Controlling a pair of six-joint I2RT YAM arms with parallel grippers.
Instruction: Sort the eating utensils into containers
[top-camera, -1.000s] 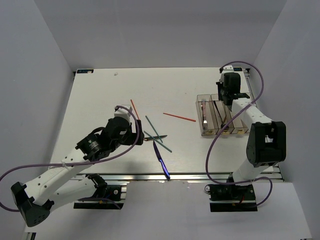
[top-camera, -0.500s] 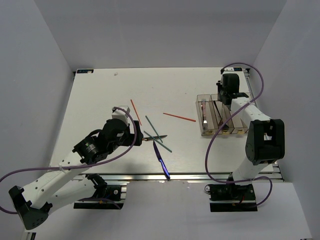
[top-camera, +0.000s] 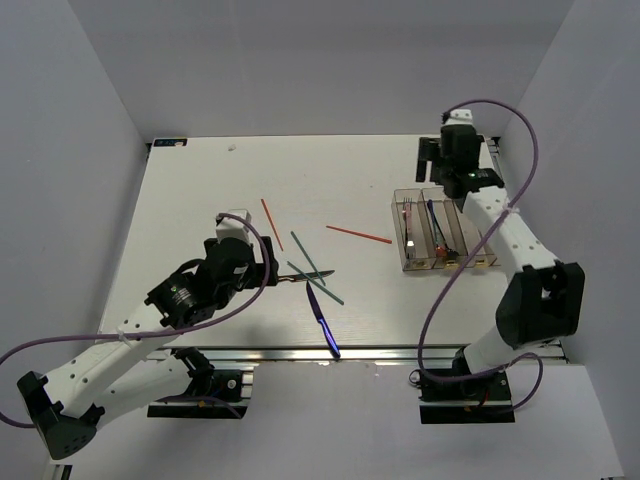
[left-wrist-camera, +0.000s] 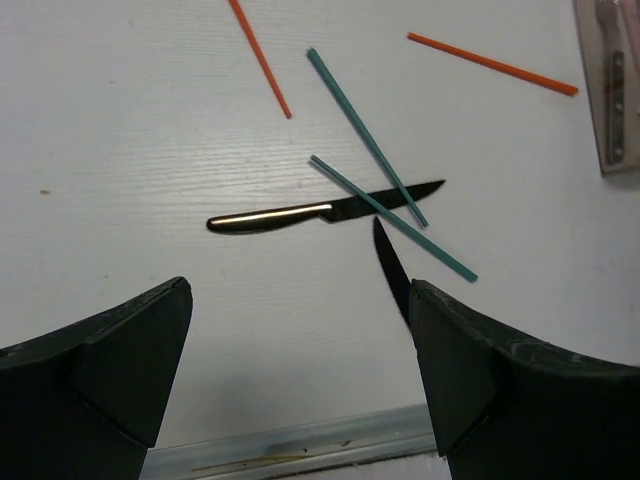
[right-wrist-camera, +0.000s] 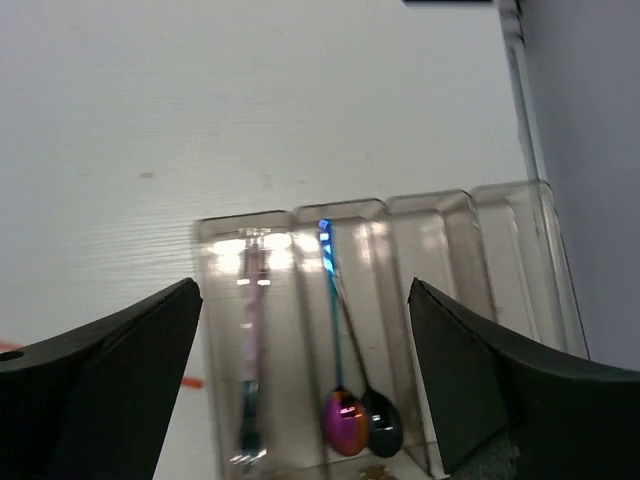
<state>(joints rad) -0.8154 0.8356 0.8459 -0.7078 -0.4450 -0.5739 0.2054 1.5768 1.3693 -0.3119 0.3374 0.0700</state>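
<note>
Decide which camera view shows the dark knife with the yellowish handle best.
The left wrist view: the knife lies large and whole, two teal chopsticks crossing its blade. The top view shows it small. The right wrist view misses it.

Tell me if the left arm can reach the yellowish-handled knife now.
Probably yes: the open left claw hovers close by the knife, whose handle lies bare; teal chopsticks cross only its blade.

Left gripper (left-wrist-camera: 300, 360) hung over the white table (left-wrist-camera: 120, 150).
Jaws stood wide apart; two teal chopsticks (left-wrist-camera: 360, 126) crossed the blade of a dark knife (left-wrist-camera: 320, 212); two red chopsticks (left-wrist-camera: 260, 58) lay apart beyond.
</note>
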